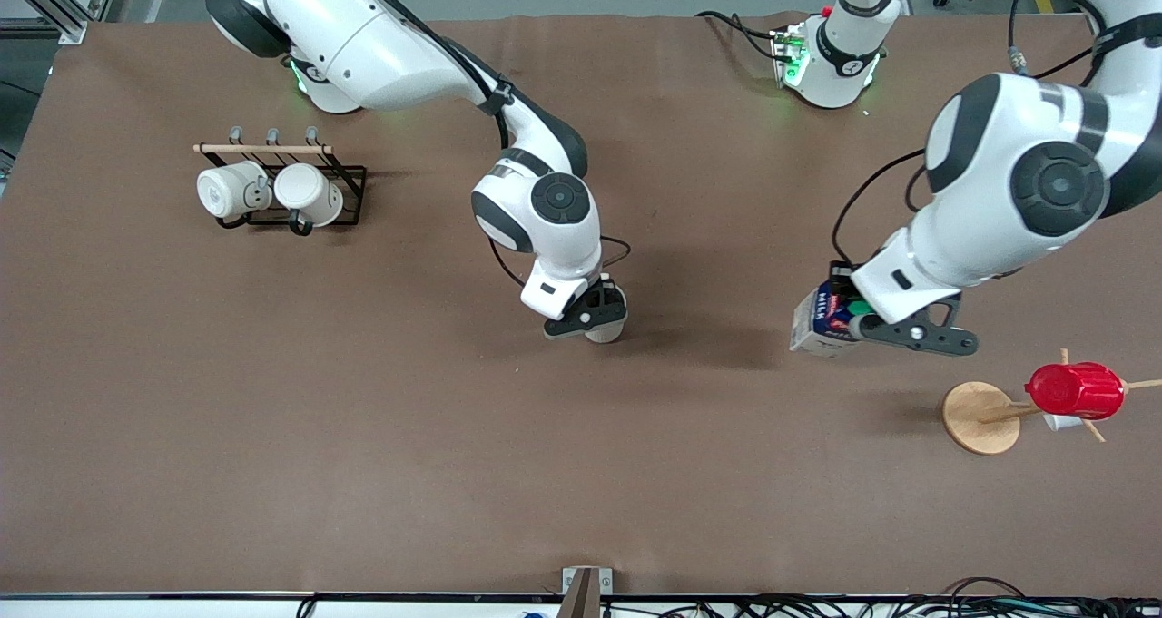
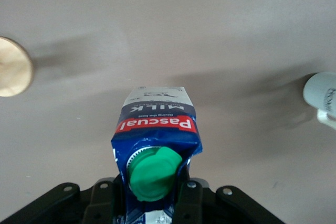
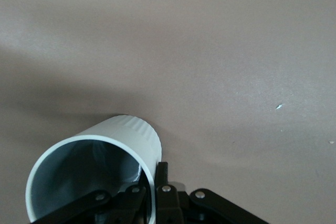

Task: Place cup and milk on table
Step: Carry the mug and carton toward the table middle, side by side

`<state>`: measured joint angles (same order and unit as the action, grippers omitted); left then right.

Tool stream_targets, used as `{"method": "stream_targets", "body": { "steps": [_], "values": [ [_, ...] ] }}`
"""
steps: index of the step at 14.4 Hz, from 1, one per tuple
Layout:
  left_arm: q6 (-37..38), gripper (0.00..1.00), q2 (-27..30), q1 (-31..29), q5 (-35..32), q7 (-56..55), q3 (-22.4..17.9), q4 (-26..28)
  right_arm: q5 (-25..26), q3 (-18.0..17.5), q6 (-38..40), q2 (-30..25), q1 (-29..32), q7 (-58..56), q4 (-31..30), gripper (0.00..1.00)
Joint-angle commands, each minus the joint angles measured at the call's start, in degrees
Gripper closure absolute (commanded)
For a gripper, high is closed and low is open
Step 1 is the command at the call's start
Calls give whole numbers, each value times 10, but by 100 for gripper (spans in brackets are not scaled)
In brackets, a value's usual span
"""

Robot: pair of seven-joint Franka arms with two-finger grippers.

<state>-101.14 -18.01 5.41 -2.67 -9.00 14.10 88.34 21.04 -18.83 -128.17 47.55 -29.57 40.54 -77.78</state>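
Note:
My right gripper (image 1: 595,317) is shut on the wall of the cream-white cup (image 1: 606,329) over the middle of the brown table (image 1: 363,436). In the right wrist view one finger is inside the grey cup (image 3: 100,150) and one outside, at my right gripper (image 3: 152,184). My left gripper (image 1: 844,317) is shut on the top of the blue and white milk carton (image 1: 820,320), which is tilted and high over the table toward the left arm's end. In the left wrist view my left gripper (image 2: 152,195) clamps the carton (image 2: 157,124) beside its green cap (image 2: 155,174). I cannot tell whether the cup touches the table.
A black rack (image 1: 349,191) with two white mugs (image 1: 231,190) stands toward the right arm's end. A wooden stand (image 1: 980,416) carrying a red ribbed cup (image 1: 1076,389) stands nearer the front camera than the carton. The cup also shows in the left wrist view (image 2: 323,95).

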Motion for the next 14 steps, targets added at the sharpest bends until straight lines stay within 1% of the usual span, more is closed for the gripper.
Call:
{"method": "stream_targets", "body": {
  "steps": [1, 2, 3, 4, 7, 9, 12, 14],
  "values": [
    [-4, 69, -36, 46, 6, -78, 0, -35, 16, -2, -1, 10, -1, -2, 11, 96],
    [-7, 69, -51, 59, 6, -101, 0, -47, 16, -2, -1, 10, 0, -3, 12, 81],
    [-11, 70, -67, 71, 7, -111, 0, -61, 16, -2, -1, 10, -1, 0, 12, 38],
    [-20, 70, -83, 85, 7, -115, 0, -74, 18, -2, -1, 8, -1, -1, 11, 0],
    [-58, 69, -115, 115, 7, -174, 0, -88, 17, -3, 6, -9, 8, 2, 11, 0],
    [-82, 69, -131, 135, 7, -216, 0, -89, 12, -3, 25, -49, 12, 9, 6, 0],
    [-95, 69, -149, 160, 5, -282, -1, -88, 12, -5, 152, -137, 56, 38, 4, 0],
    [-95, 69, -155, 172, 5, -295, -1, -88, 13, -5, 204, -198, 101, 37, -10, 0]
  ]
}}
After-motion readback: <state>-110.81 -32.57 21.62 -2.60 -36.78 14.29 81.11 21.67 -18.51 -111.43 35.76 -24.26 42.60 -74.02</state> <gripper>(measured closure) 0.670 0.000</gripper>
